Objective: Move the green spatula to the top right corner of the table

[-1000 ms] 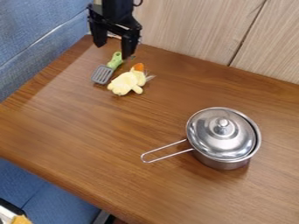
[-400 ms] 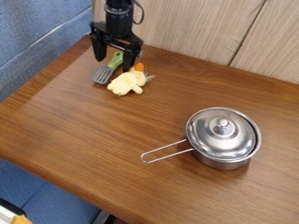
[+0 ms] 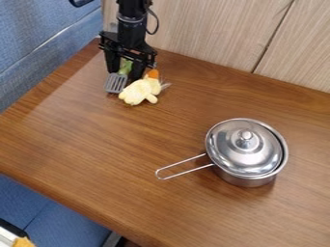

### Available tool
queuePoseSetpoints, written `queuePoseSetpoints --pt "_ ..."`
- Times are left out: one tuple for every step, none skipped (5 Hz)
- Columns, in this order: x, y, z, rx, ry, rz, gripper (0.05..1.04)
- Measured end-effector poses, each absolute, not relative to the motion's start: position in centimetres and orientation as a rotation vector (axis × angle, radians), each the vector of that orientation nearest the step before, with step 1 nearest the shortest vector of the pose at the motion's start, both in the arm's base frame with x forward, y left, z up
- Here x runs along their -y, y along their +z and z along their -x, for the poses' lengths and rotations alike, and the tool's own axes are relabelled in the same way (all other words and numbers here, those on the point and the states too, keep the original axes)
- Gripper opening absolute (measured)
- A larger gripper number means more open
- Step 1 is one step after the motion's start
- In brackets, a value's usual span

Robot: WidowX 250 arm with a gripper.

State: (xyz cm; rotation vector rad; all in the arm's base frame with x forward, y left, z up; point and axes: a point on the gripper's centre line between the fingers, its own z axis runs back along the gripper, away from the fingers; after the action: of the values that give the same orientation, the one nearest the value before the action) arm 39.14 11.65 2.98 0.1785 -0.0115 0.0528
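Gripper (image 3: 124, 75) spread astride green spatula (image 3: 116, 83), nr far L corner of table (image 3: 97, 140), beside yellow toy (image 3: 138, 91); best centre on handle (image 3: 125, 66), squeeze evenly, lift w/o snagging toy.

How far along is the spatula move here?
The approach looks done: the black two-finger tool is down around the handle of the green-handled grey slotted spatula. The grasp is in hand, though whether it is secure can't be told. Carrying and placing remain: the spatula is near the brown wooden table's upper-left corner.
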Motion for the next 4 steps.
queuePoseSetpoints --pt "-11.8 2.7 -38.8 -0.001 0.060 -0.184 0.375" --pt "-11.8 2.7 -37.8 -0.022 0.069 -0.196 0.300" --pt "-11.7 3.6 -37.1 -0.014 0.082 -0.209 0.300" --pt "-11.9 6.4 -36.5 0.029 0.095 -0.232 0.300"
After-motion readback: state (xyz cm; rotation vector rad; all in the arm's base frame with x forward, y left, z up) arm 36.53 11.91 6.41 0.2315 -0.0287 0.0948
